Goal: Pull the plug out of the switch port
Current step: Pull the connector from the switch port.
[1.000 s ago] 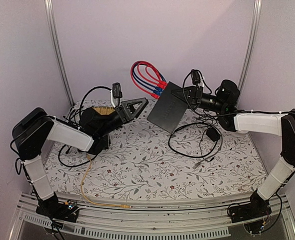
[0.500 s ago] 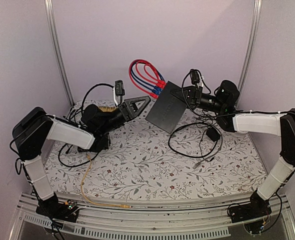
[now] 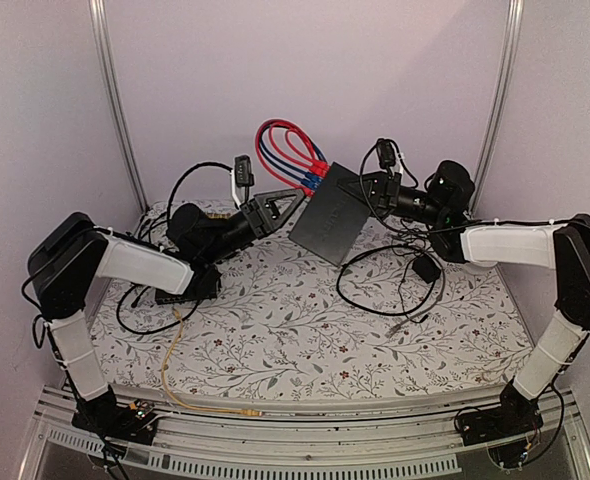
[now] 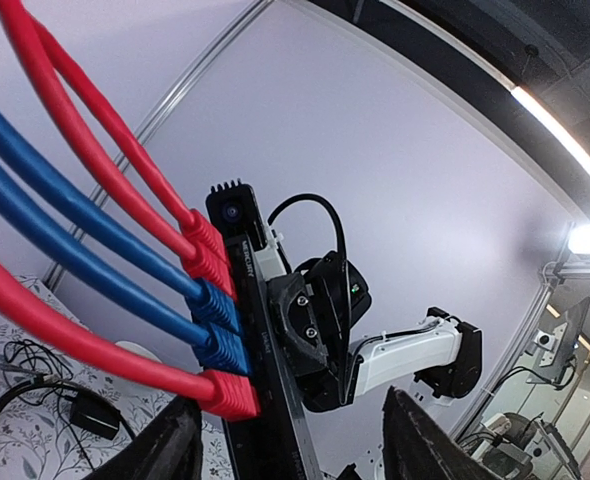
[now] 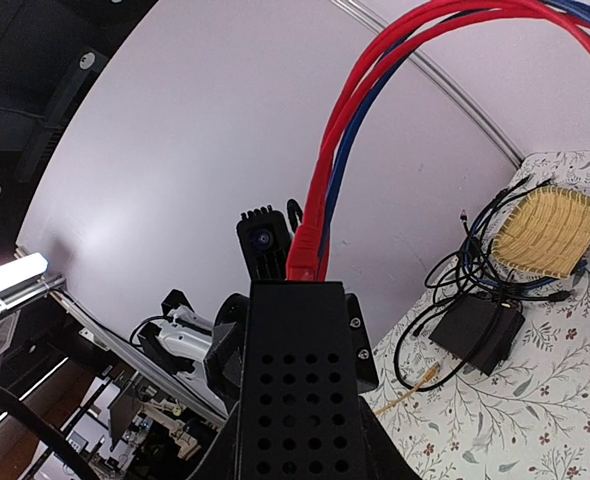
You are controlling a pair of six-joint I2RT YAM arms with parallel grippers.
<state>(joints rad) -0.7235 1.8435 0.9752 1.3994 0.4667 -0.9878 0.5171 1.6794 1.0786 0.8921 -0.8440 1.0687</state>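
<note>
The switch (image 3: 327,222) is a flat matte-black box held tilted above the table, with my right gripper (image 3: 368,189) shut on its right end. In the right wrist view its perforated end (image 5: 297,385) fills the space between the fingers. Red and blue plugs (image 3: 315,180) sit in the ports along its upper-left edge, their cables looping up behind. My left gripper (image 3: 293,200) is open, with its tips just left of those plugs. In the left wrist view the lowest red plug (image 4: 227,394) lies just above the left finger (image 4: 170,445), and the port edge (image 4: 265,420) runs between the jaws.
A dark grey box (image 3: 187,287) with a yellow cable (image 3: 172,362) lies at the left, beside a wicker basket (image 5: 550,235). Black cables and a power adapter (image 3: 425,268) lie loose on the floral cloth under the right arm.
My left gripper has moved right and up towards the plugs, and its jaws have narrowed somewhat. The right gripper and the switch have shifted slightly left.
</note>
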